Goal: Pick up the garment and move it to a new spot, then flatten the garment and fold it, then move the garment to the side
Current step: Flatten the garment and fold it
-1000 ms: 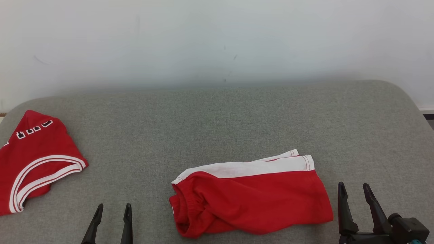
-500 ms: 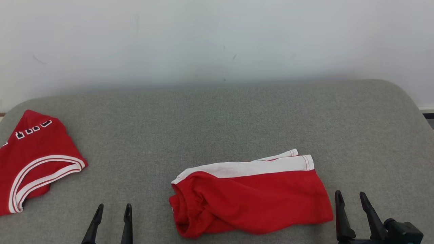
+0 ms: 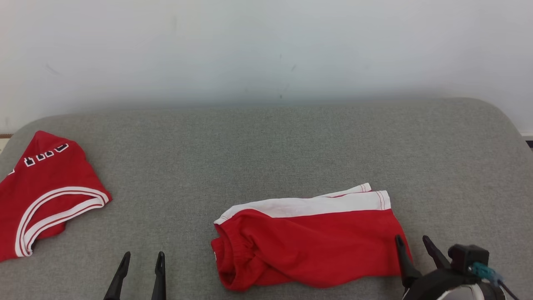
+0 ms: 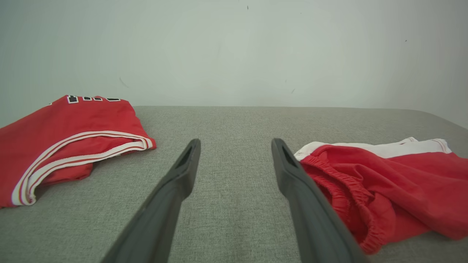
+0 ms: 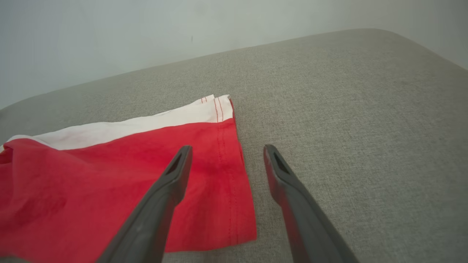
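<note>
Red shorts with a white side stripe (image 3: 312, 246) lie on the grey fabric table (image 3: 266, 146), long axis 9-to-3 o'clock. Looks like the right gripper (image 3: 412, 238) is closest, wide fingers straddling the 3 o'clock hem. The left gripper (image 3: 144, 254), wide too, sits off past 9.

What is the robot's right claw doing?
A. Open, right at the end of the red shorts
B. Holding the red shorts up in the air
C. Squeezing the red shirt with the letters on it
A: the right gripper is open and straddles the hem of the red shorts, which lie unlifted on the grey surface.
</note>
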`<state>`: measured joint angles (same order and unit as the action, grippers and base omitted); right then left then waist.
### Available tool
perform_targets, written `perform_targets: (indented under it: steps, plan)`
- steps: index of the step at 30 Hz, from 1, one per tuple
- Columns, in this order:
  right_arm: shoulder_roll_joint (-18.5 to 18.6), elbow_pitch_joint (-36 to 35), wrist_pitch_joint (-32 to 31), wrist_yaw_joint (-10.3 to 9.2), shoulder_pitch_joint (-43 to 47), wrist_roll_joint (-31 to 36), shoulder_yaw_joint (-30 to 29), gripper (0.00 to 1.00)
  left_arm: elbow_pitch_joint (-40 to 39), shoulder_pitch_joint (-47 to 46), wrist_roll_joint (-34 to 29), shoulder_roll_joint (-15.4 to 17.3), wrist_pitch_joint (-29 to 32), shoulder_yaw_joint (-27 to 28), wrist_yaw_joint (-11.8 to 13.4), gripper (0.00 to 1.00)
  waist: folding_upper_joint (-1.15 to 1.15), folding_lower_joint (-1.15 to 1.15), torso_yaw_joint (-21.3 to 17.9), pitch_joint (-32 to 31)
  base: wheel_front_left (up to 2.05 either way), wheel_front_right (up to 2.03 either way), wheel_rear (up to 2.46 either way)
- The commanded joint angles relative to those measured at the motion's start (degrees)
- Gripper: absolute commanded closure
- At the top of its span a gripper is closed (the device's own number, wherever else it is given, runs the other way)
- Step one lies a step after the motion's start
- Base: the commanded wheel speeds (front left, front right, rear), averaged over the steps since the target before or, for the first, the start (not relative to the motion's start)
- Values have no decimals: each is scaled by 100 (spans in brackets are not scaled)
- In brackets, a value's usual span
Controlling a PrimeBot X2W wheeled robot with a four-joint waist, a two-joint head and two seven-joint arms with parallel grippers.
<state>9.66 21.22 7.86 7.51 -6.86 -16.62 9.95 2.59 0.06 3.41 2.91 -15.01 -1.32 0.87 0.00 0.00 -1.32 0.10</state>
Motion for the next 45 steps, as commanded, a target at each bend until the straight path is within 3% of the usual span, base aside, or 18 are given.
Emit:
perform_targets:
  steps: [1,12,22,23,29,40,45]
  plan:
    - [84,161,-104,-4,-182,-61,59,0,16,58,15,1,-28,-17,10,0,0,0,16,13,0,0,0]
    - [327,1844,-421,-4,-1424,-510,638,0,77,-107,61,1,-28,-110,-16,0,0,0,174,199,0,0,0]
    - [214,3033,-814,-1,-2056,-1105,1269,1,138,-229,69,1,-28,-85,-57,0,0,0,282,321,0,0,0]
    - [209,3068,-797,-1,-2098,-1266,1410,99,141,-230,73,1,-28,-74,-49,0,0,0,281,325,0,0,0]
    - [418,3055,-498,-3,-2270,-1668,1735,100,140,-188,87,1,-28,-72,-2,0,0,0,232,299,0,0,0]
    - [1133,3265,-63,-5,-2452,-2061,1707,100,142,-132,117,1,-28,-107,9,0,0,0,158,236,0,0,0]
    - [1153,2781,-112,-4,-2360,-2491,1838,100,149,-95,156,1,-28,-90,-5,0,0,0,80,231,0,0,0]
